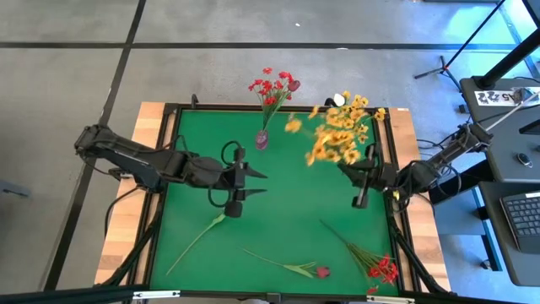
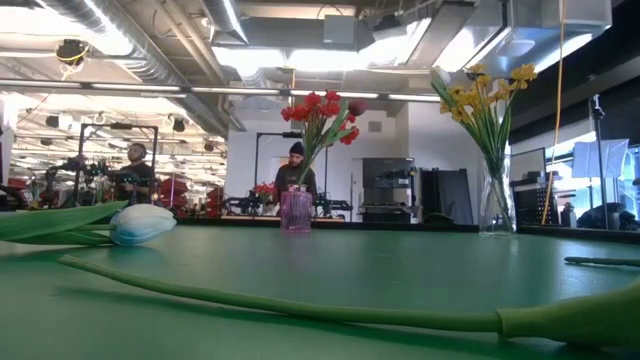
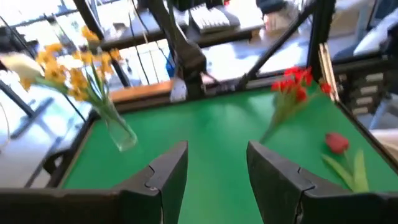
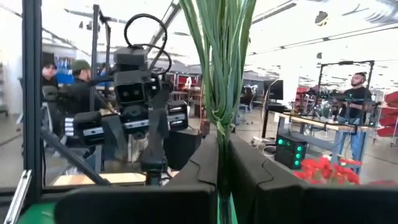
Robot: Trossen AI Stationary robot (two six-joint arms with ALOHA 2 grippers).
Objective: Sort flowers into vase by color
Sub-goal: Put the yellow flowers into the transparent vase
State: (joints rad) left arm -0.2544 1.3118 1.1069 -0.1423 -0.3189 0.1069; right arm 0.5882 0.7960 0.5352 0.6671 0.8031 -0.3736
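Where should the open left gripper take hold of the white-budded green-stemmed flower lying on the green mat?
Grip the white-budded flower around mid-stem, coming straight down from above. It lies flat and diagonal on the green mat, nothing touching it, so the open left gripper should turn its fingers across the stem. The bud end looks soft; the thin stem suits a pinch better.
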